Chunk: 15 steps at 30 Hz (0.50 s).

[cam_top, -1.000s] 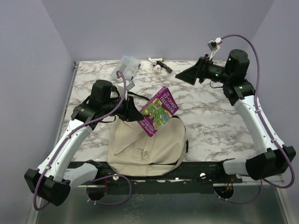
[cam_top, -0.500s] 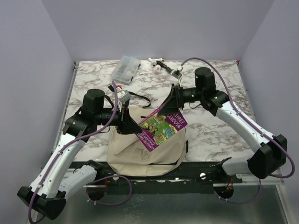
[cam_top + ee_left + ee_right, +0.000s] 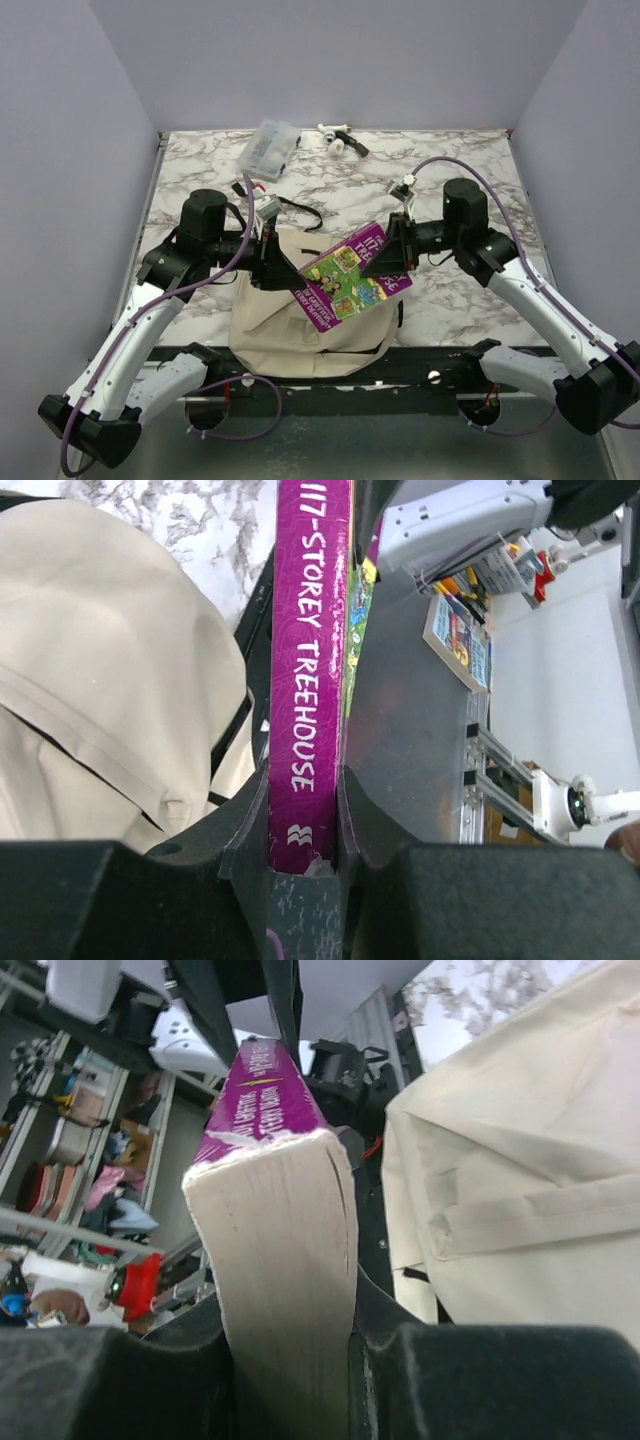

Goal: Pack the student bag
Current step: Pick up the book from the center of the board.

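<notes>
A purple book [image 3: 352, 280] hangs tilted above the student bag [image 3: 300, 335], a beige backpack lying flat at the table's near edge. My left gripper [image 3: 283, 272] is shut on the book's spine end; in the left wrist view both fingers press the spine [image 3: 305, 680] at the gripper [image 3: 302, 780], with the bag [image 3: 100, 660] below left. My right gripper [image 3: 392, 262] is shut on the opposite edge; in the right wrist view the page edges [image 3: 285, 1250] fill the gripper [image 3: 290, 1310], and the bag [image 3: 530, 1160] lies to the right.
A clear plastic box [image 3: 268, 148] and small white and black items [image 3: 338, 140] sit at the back of the marble table [image 3: 460, 170]. A black strap [image 3: 300, 212] trails behind the bag. Purple walls close in three sides.
My right arm swung in from the far right and its jaws closed on the book's free edge. The book shifted toward the near edge and slightly right; the left arm still holds the spine end.
</notes>
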Each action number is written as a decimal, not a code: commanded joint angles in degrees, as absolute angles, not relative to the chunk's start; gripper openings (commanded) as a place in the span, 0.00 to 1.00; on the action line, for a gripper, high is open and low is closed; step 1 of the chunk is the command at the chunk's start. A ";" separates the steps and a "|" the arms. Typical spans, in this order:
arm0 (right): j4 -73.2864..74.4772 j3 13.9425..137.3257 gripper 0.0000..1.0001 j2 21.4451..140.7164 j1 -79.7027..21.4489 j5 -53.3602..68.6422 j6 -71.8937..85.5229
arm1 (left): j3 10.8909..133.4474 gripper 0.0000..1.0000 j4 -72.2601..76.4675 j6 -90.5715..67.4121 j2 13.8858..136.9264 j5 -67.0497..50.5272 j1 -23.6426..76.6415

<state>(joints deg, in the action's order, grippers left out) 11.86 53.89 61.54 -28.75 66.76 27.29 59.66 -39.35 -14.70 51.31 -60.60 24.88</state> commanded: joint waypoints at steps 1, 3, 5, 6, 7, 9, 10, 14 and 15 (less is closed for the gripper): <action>18.22 55.98 0.00 59.52 -28.96 49.25 28.88 | 62.58 0.47 -34.96 -21.48 52.79 -44.26 24.70; 24.59 58.23 0.00 57.90 -28.96 32.41 29.88 | 61.79 0.56 -35.22 -25.38 53.17 -36.27 24.70; 30.17 60.00 0.00 55.97 -28.85 13.67 32.63 | 59.60 0.62 -33.27 -28.36 53.24 -30.76 25.30; 32.61 60.48 0.00 55.29 -28.87 4.66 33.90 | 58.56 0.64 -32.70 -29.68 53.28 -27.50 26.04; 34.46 61.04 0.00 54.53 -28.92 -3.39 34.87 | 57.96 0.64 -32.65 -31.02 53.42 -24.03 26.97; 38.40 62.02 0.00 53.18 -28.91 -15.06 35.97 | 56.64 0.65 -31.19 -33.11 53.74 -20.25 29.94; 39.71 62.23 0.00 52.29 -28.92 -19.65 36.39 | 55.87 0.65 -29.95 -34.55 53.83 -17.99 32.17; 42.97 63.17 0.00 46.91 -28.91 -33.61 36.59 | 55.21 0.70 -25.15 -39.64 57.51 -9.66 42.89; 44.29 63.83 0.00 46.10 -28.91 -35.57 36.57 | 55.80 0.71 -24.05 -40.50 59.58 -6.99 46.30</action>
